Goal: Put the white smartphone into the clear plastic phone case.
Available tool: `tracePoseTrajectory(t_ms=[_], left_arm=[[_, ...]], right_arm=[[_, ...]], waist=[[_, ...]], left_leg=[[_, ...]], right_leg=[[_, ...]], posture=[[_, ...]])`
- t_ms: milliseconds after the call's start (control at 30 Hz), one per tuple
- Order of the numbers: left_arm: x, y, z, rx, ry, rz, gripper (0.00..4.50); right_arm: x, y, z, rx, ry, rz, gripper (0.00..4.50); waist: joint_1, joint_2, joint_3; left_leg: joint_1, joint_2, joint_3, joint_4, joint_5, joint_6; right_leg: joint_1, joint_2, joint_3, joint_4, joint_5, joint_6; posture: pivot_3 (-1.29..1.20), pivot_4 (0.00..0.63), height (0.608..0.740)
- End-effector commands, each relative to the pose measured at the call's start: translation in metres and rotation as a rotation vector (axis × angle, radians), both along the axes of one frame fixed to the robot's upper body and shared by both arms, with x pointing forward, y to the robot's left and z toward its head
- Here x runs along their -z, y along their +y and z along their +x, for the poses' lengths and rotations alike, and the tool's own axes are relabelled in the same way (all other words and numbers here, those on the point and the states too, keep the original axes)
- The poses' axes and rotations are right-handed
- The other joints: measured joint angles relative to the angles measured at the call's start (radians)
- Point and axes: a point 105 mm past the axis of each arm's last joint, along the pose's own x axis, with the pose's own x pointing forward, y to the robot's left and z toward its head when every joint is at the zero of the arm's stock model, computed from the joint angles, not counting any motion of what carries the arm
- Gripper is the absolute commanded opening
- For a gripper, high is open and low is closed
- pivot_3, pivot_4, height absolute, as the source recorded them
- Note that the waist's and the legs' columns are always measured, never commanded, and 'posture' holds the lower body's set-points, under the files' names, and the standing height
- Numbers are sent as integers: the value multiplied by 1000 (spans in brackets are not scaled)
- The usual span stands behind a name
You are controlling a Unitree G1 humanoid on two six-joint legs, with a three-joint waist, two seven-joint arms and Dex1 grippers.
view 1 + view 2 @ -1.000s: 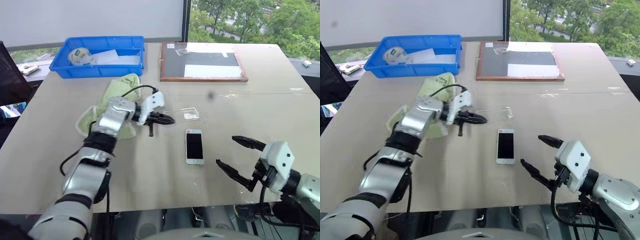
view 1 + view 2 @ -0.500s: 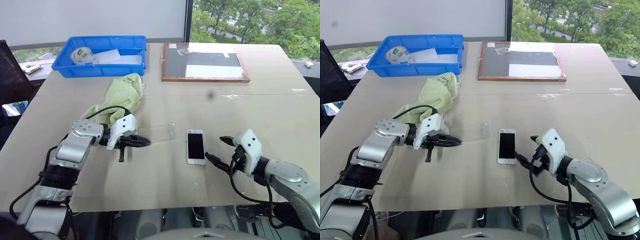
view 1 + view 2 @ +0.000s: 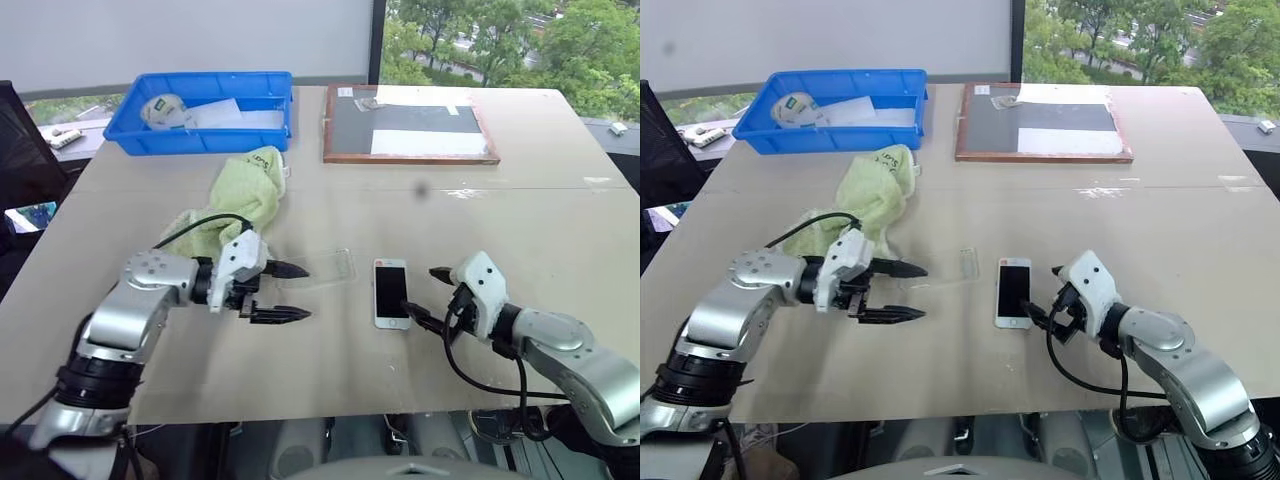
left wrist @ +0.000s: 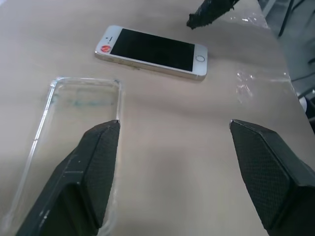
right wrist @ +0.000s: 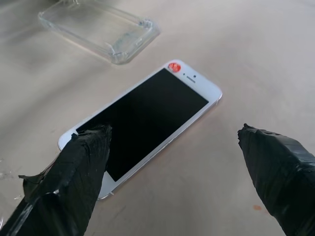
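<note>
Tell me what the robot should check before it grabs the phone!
1. White smartphone lies flat, screen up, on the table: ok.
2. Right gripper is open, at the phone's right edge: ok.
3. Clear plastic phone case lies on the table beside the phone, apart from it: ok.
4. Left gripper is open, holding nothing: ok.
5. Green cloth is away from phone and case: ok.
6. Case has its open side up: cannot tell.

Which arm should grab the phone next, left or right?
Right, probably. The right gripper is open right beside the white smartphone, which lies flat on the table. The left gripper is open by the clear plastic phone case.
</note>
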Motion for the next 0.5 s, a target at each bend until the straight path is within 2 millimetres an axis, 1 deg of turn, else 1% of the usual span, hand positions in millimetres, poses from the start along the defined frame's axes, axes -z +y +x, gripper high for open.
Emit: tracePoseTrajectory(t_ms=[33,100,233,400,500], left_arm=[[-8,-20,2,-10,1,-18,3721],[-6,-32,0,-4,24,-13,3721],[2,-50,-1,19,68,16,3721],[2,-63,-7,100,248,39,3721],[3,-68,-8,165,284,80,3721]], right_arm=[[-2,0,-3,-22,-7,-29,4500],[-2,-2,-3,-23,-13,-50,4500],[-10,-2,-2,-34,-37,-50,4500],[-14,-2,-1,-37,-45,-49,4500],[-16,-5,-1,-30,-45,-51,4500]], waist=[[0,0,0],[0,0,0],[0,0,0],[-1,0,0],[1,0,0]], left_leg=[[0,0,0,0,0,0],[0,0,0,0,0,0],[0,-1,0,0,0,0],[1,-1,0,0,0,0],[0,-2,-1,0,0,0]], right_leg=[[0,0,0,0,0,0],[0,0,0,0,0,0],[0,1,0,0,0,0],[0,2,0,0,0,0],[0,3,0,0,0,0]], posture=[[0,150,740],[0,150,740],[0,150,740],[0,150,740],[0,150,740]])
